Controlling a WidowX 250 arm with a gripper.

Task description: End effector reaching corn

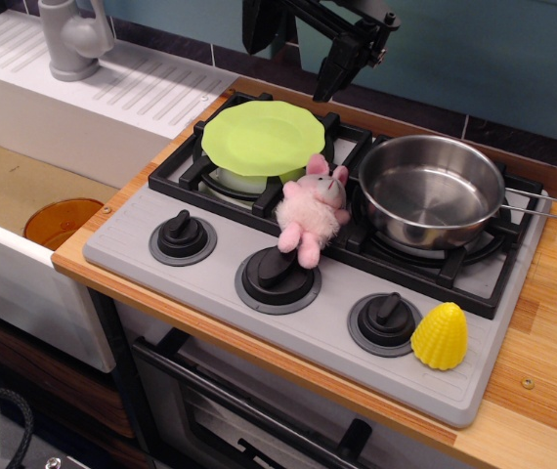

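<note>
The corn (441,335) is a small bright yellow ribbed dome. It stands upright on the grey stove panel (161,283) at the front right corner, just right of the right-hand knob (386,319). The end effector (288,70) is a black gripper hanging at the top of the view, above the back edge of the stove and behind the light green plate (262,137). Its two dark fingers are spread apart with nothing between them. It is far from the corn, up and to the back left of it.
A pink plush toy (313,210) lies on the grate between the plate and a steel pot (432,191) whose handle points right. Two more black knobs (182,237) (278,275) line the front. A sink with a grey faucet (73,39) and an orange bowl (61,220) is on the left.
</note>
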